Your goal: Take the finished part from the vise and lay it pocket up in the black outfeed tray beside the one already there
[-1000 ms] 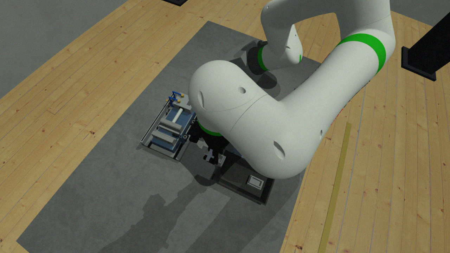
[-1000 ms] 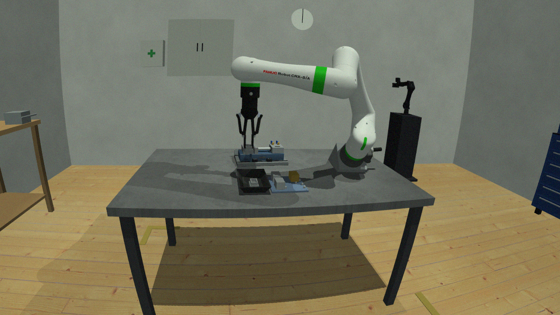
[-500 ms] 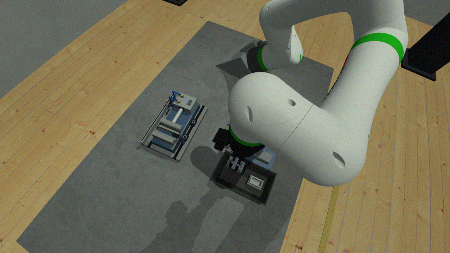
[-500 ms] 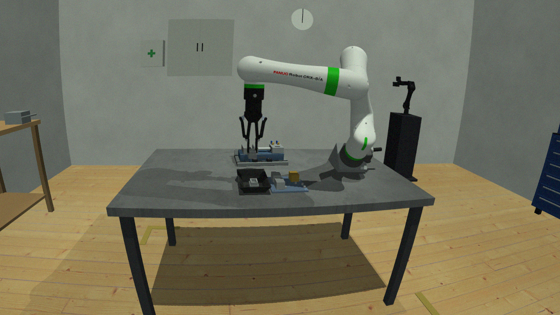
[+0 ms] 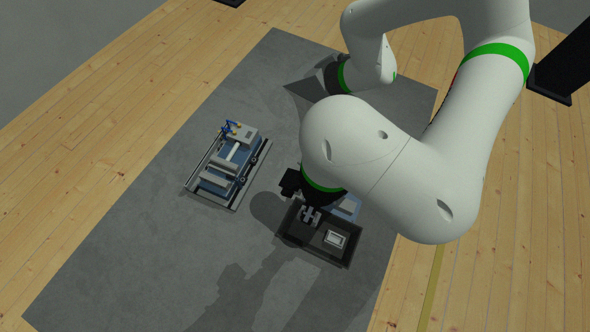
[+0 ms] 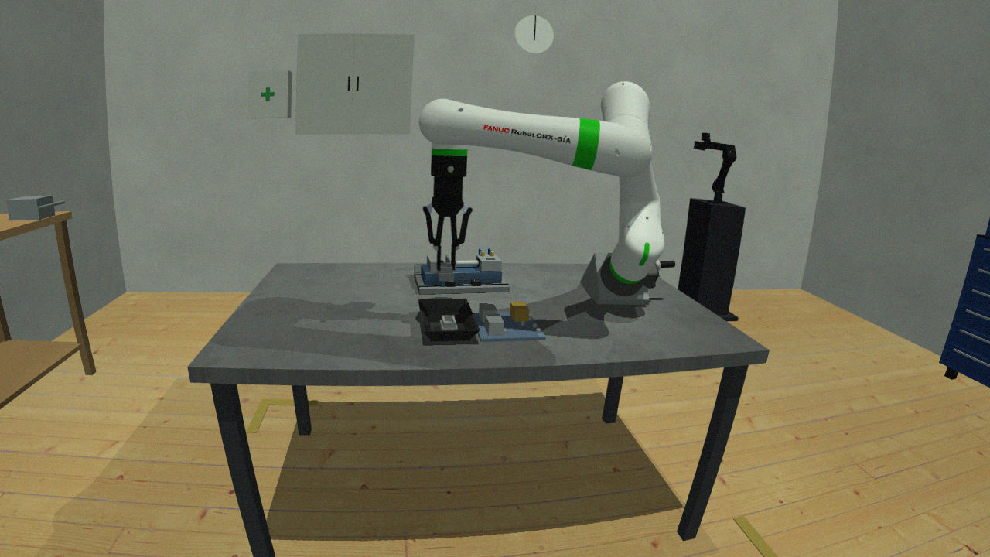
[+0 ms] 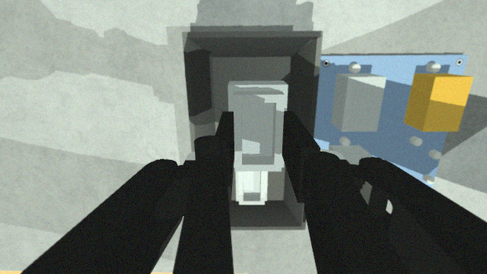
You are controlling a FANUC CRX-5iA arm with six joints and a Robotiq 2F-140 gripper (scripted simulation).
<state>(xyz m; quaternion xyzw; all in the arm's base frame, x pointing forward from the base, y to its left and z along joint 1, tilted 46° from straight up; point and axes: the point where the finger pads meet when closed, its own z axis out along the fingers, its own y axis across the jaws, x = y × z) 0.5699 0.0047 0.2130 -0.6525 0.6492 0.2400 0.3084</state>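
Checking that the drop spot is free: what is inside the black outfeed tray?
One pocketed block lies flat, pocket up, at one end of the tray. The gripper holds the finished part above the other end, hiding part of the floor there.

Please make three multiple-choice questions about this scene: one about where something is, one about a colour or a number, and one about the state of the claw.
1. Where is the claw?
A. Above the black outfeed tray
B. Inside the vise
C. Beside the arm's base

2. How many pocketed blocks already lie in the tray?
A. None
B. One
C. Three

3. What is the claw's state?
A. Wide open
B. Shut on nothing
C. Shut on a block

Answers:
1. A: the black two-finger claw hangs over the black outfeed tray, away from the blue and grey vise.
2. B: a single pale grey pocketed block lies on the tray floor.
3. C: the fingers grip the grey finished part between them.
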